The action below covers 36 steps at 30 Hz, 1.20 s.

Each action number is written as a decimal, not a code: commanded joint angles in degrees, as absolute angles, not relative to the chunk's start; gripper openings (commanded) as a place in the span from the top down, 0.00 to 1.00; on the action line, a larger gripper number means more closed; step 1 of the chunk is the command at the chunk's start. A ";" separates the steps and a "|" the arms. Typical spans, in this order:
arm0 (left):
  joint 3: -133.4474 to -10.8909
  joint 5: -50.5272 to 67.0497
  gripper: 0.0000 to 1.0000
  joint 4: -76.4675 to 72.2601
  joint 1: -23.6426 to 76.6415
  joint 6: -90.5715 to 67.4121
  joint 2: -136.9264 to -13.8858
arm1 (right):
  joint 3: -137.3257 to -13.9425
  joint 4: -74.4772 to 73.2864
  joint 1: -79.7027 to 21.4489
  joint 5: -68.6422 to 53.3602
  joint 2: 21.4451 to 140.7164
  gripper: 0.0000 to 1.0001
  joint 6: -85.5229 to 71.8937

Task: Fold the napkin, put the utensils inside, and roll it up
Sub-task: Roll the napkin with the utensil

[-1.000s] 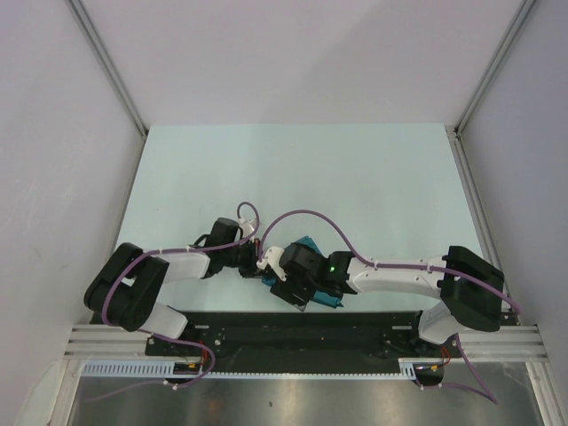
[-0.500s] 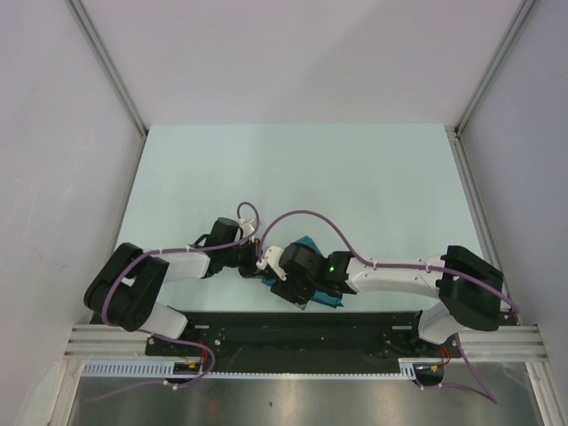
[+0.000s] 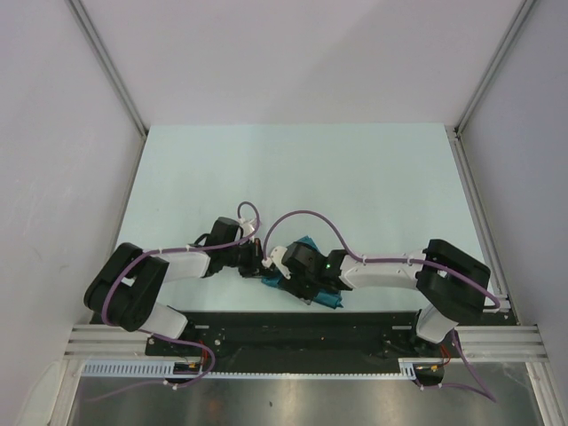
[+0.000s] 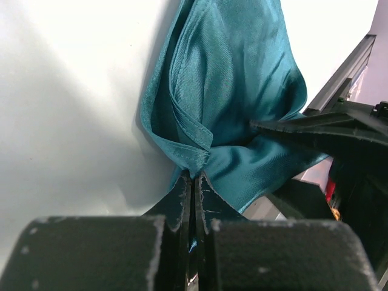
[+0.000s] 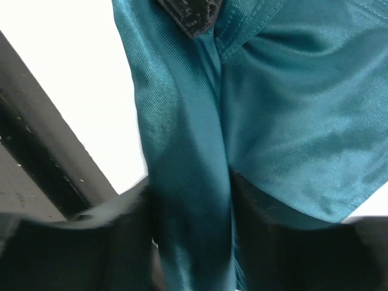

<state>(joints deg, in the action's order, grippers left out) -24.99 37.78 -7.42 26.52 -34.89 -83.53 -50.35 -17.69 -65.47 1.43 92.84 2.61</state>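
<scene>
The teal napkin (image 3: 307, 242) lies bunched near the table's front edge between both grippers. My left gripper (image 3: 263, 266) is shut on a hemmed corner of the napkin (image 4: 236, 91), its fingertips (image 4: 185, 189) pressed together around the cloth. My right gripper (image 3: 289, 282) straddles a thick rolled fold of the napkin (image 5: 291, 109). That fold fills the gap between the right gripper's (image 5: 191, 200) jaws and touches both fingers. The left gripper's tip (image 5: 194, 15) shows at the top of the right wrist view. The utensils are hidden or out of view.
The pale table (image 3: 293, 177) stretches behind the arms between white walls. A black base rail (image 3: 293, 324) runs just in front of the napkin. One right finger (image 4: 321, 130) crosses the left wrist view beside the cloth.
The right arm has drawn in to the left, its elbow shifting left. Its jaws have narrowed around the napkin fold. The left gripper keeps its hold in the same place.
</scene>
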 commanded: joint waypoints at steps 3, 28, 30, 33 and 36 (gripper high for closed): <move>-26.54 36.48 1.00 -4.83 26.89 -32.87 -83.41 | -50.10 -17.58 -65.48 0.61 93.96 0.65 1.85; -18.64 29.62 0.30 -8.08 23.29 -32.95 -65.57 | -53.70 -20.21 -49.31 -37.52 106.16 0.87 0.26; -17.85 29.88 0.32 -9.66 23.29 -33.48 -64.69 | -54.40 -20.48 -48.43 -38.76 107.22 0.88 0.26; -17.32 29.79 0.38 -11.59 23.38 -34.27 -64.42 | -54.93 -21.09 -47.73 -39.46 108.98 0.88 0.26; -17.14 30.49 0.42 -13.00 23.29 -34.36 -65.47 | -55.11 -21.36 -47.37 -39.64 110.30 0.88 0.26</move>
